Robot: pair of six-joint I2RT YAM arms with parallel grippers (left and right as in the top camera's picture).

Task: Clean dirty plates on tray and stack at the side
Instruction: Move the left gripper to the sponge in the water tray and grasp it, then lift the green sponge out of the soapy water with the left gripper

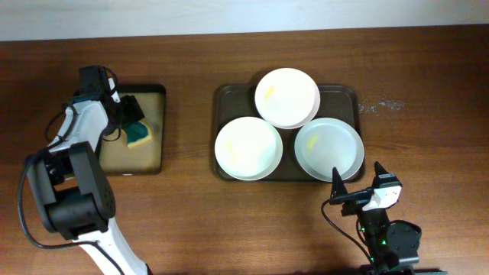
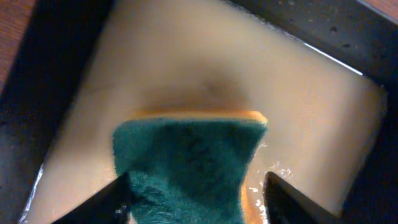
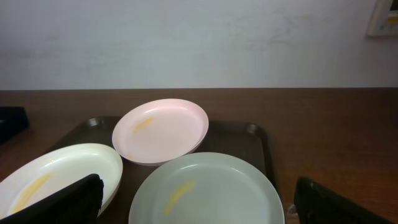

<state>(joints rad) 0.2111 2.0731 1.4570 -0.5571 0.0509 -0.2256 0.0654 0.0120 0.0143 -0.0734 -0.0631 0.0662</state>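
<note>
Nothing looks cleaned or stacked yet: all three plates [image 1: 286,97] lie on the tray [image 1: 345,95] in the middle of the desk [image 1: 191,221], each showing a faint yellow smear, with the back plate overlapping the two in front. The left end effector [image 1: 131,122] is bent down over the small tan-lined tray [image 1: 158,130] at the left, its fingers spread either side of the green-and-yellow sponge [image 2: 186,165] without clearly pinching it. The right end effector [image 1: 345,192] hangs open just in front of the tray, aimed at the plates.

A dark brown wooden counter [image 1: 191,221] met a plain off-white wall [image 3: 199,43] under soft, even light.
</note>
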